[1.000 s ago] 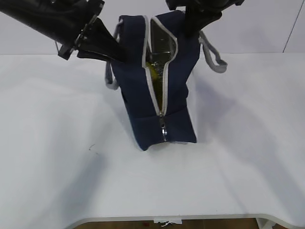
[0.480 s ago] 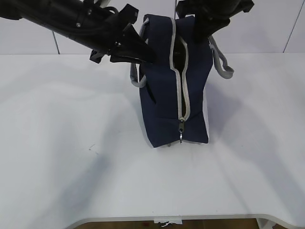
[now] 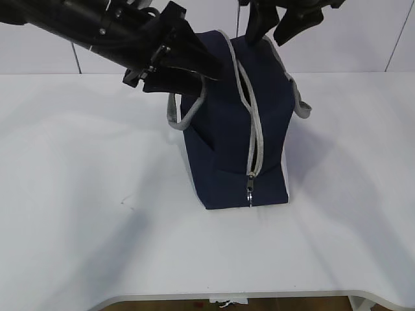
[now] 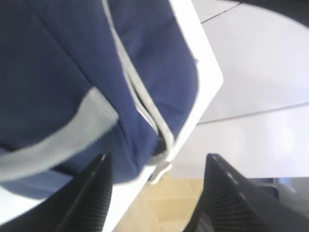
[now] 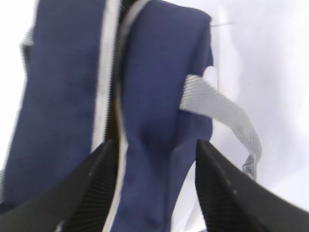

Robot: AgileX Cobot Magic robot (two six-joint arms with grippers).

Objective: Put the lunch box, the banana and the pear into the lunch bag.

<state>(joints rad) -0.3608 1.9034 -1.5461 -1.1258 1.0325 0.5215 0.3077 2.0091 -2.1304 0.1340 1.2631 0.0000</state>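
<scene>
The navy lunch bag (image 3: 224, 136) stands upright on the white table (image 3: 78, 227). Its grey zipper (image 3: 251, 129) runs down the front to a metal pull (image 3: 249, 192), and the slit is narrow. The lunch box, the banana and the pear are hidden. My left gripper (image 3: 211, 72) is open at the bag's upper left, above a hanging grey handle (image 3: 185, 113). In the left wrist view the left gripper (image 4: 158, 159) stands open beside the bag (image 4: 58, 72), holding nothing. My right gripper (image 3: 272, 32) hangs open above the bag's top. In the right wrist view the right gripper (image 5: 155, 145) straddles the bag (image 5: 159, 72).
A grey handle (image 5: 222, 111) droops on the bag's right side, next to its white panel (image 3: 284, 170). The table's front edge (image 3: 259, 295) runs along the bottom, and a pale wall (image 3: 363, 32) stands behind. A small dark mark (image 3: 124, 202) lies left of the bag.
Both grippers have opened and let go of the bag's top. The bag has moved right, gone from leaning to upright, and its zipper gap has narrowed.
</scene>
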